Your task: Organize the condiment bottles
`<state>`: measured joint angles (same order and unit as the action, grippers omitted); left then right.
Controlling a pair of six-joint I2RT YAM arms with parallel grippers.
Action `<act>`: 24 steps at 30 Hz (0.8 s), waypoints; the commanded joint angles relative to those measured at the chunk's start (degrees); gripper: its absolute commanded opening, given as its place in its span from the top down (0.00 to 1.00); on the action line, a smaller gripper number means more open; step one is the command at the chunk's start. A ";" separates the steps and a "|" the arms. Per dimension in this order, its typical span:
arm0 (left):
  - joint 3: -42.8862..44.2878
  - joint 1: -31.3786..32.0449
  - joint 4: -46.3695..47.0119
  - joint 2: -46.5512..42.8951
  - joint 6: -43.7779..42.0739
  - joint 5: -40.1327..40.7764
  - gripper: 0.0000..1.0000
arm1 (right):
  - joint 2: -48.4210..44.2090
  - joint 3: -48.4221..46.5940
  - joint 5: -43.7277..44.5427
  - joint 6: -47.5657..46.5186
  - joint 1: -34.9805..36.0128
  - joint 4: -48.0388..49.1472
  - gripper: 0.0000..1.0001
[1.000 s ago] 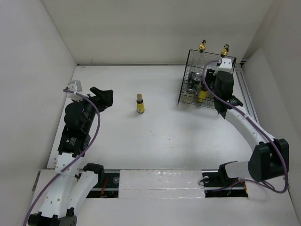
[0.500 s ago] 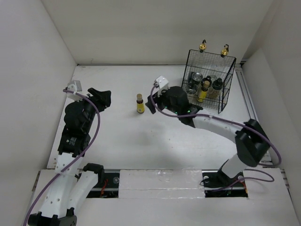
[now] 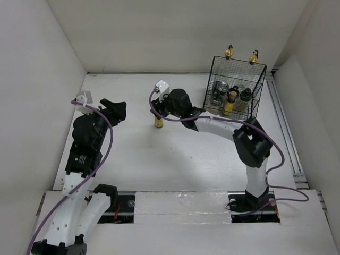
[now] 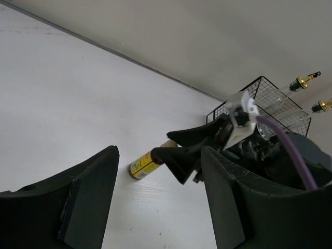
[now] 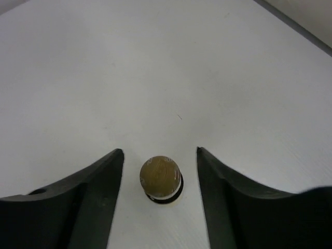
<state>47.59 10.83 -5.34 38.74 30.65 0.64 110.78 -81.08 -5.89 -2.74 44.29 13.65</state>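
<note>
A small yellow brown-capped bottle (image 3: 158,121) stands upright on the white table, left of centre. My right gripper (image 3: 160,112) is open and straddles its top. In the right wrist view the brown cap (image 5: 161,176) lies between the two fingers without touching either, just below the fingertips' midpoint of the right gripper (image 5: 160,151). My left gripper (image 3: 115,110) is open and empty at the left, and in its wrist view (image 4: 160,155) it faces the bottle (image 4: 141,165). The other bottles stand in the black wire basket (image 3: 255,109): two tall gold-pourer bottles (image 3: 229,52), a yellow one (image 3: 229,104) and shaker jars (image 3: 221,88).
The basket stands at the back right near the rear wall and also shows in the left wrist view (image 4: 265,85). White walls enclose the table on three sides. The right arm (image 3: 223,125) stretches across the table's middle from its base at the near edge.
My right gripper has swung left from the basket across the table and now sits open over the lone yellow bottle. The left arm has not moved.
</note>
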 commanded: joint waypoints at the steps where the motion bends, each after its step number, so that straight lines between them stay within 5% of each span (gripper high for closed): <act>1: -0.22 0.24 3.15 -0.77 -0.24 -0.47 0.40 | 4.26 -3.99 -1.49 0.37 0.44 1.56 0.43; 4: -0.22 0.24 3.15 -0.16 -0.24 -0.46 0.39 | 5.49 -5.05 -0.97 1.60 0.44 2.95 0.69; 8: -0.22 0.24 3.15 -0.68 -0.24 -0.21 0.39 | 2.17 -4.10 -0.97 2.65 0.44 4.19 0.92; 15: -0.22 0.24 2.62 -0.68 -0.24 -0.21 0.37 | -21.98 8.38 6.14 2.66 -1.66 7.27 0.93; 24: -0.22 0.24 2.62 -0.07 -0.24 -1.26 0.35 | -48.54 18.93 15.81 3.53 -23.71 -5.46 0.94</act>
<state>47.59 10.83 -5.37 38.74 30.65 0.32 65.12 -64.95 4.89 0.16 25.15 10.87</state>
